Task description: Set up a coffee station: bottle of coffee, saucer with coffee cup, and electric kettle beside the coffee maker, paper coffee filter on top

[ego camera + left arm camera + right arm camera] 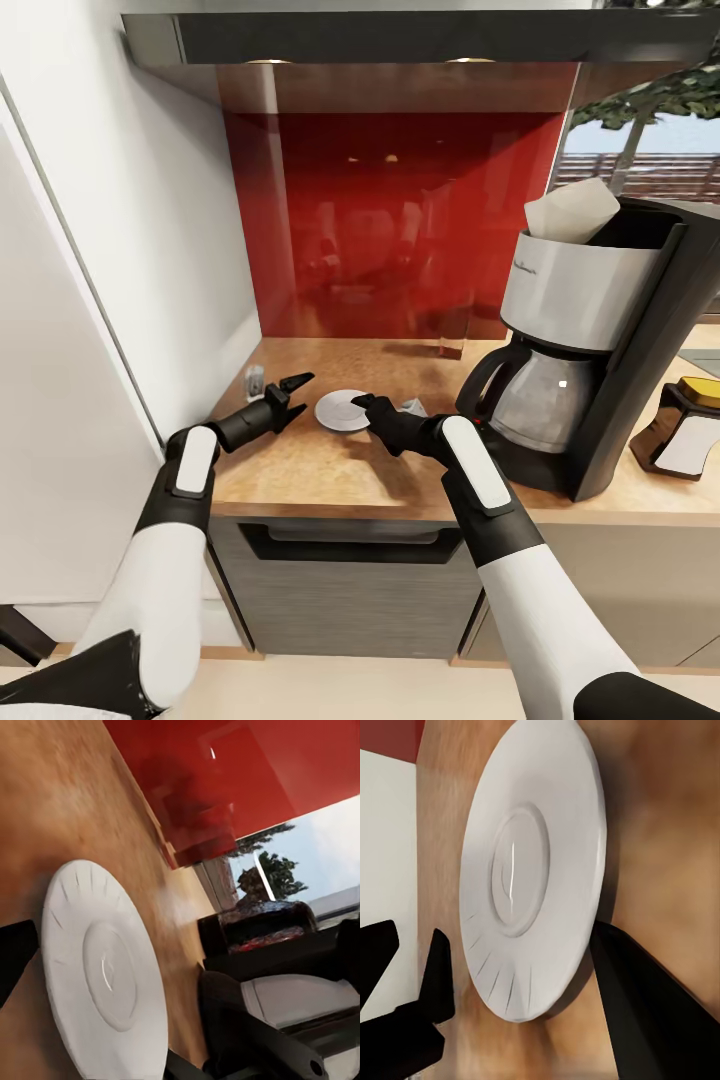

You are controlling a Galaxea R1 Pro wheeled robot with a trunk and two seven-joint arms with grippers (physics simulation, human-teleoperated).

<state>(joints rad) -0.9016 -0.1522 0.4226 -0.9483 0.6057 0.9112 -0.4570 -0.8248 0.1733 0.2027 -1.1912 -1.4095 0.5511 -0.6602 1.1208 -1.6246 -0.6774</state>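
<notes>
The white saucer [343, 410] [101, 971] [536, 870] lies flat on the kitchen countertop [330, 465], left of the coffee maker [590, 340]. My right gripper [368, 405] is open at the saucer's right rim, one finger [645, 1012] against the edge. My left gripper [292, 390] is open just left of the saucer. The paper coffee filter [572, 212] sits on top of the machine. The bottle of coffee [688, 432] stands upright to the machine's right. A pale shape [413, 405] behind my right wrist may be the coffee cup. The electric kettle is out of view.
The kitchen shelf [400, 40] hangs overhead before a red glass backsplash [400, 220]. A small grey jar [255, 380] stands by the white wall at the left. A red glass [450, 347] stands at the back. The counter's front edge runs under my arms.
</notes>
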